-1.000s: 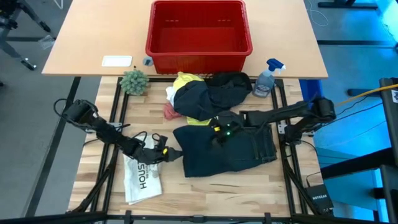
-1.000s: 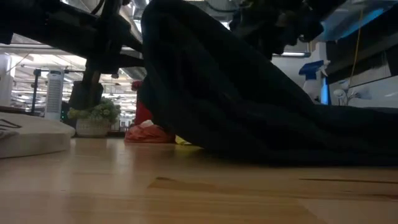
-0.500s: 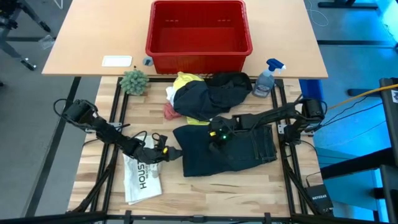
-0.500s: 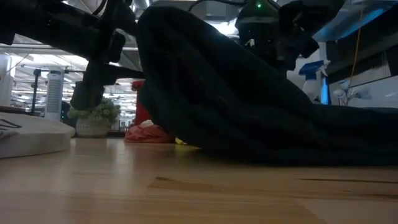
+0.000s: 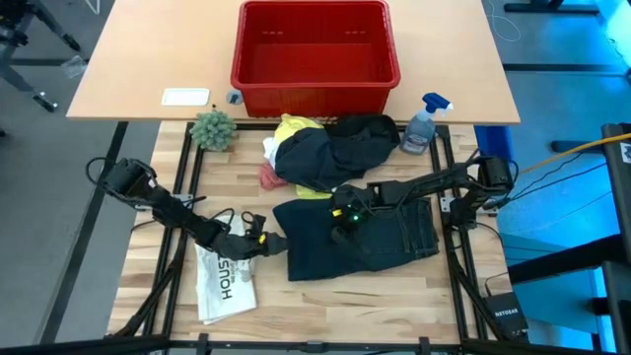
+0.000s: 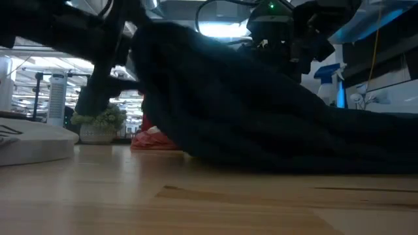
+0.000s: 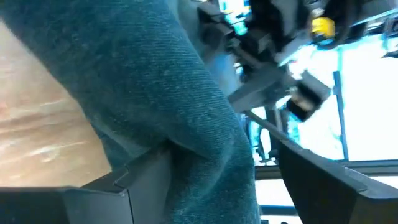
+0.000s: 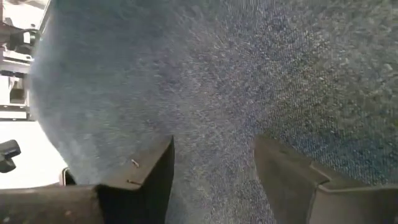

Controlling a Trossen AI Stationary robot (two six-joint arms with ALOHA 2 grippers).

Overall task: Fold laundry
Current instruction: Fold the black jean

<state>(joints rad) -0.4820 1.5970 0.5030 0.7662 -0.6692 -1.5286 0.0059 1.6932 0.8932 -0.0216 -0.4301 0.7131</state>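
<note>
The dark trousers (image 5: 360, 232) are spread on the wooden tabletop (image 5: 335, 296), their left edge bunched and raised off the wood in the low view. Behind them, a second dark garment (image 5: 340, 148) is heaped over the yellow T-shirt (image 5: 291, 126), with the pink cloth (image 5: 268, 177) and white cloth (image 5: 270, 148) at its left side. The left hand (image 5: 273, 243) is set at the trousers' left edge, fingers (image 7: 143, 180) spread wide with fabric between them, not clamped. The right hand (image 5: 340, 215) is pressed down onto the trousers' middle, fingers (image 8: 149, 168) parted with cloth between them; whether it is gripped cannot be told.
</note>
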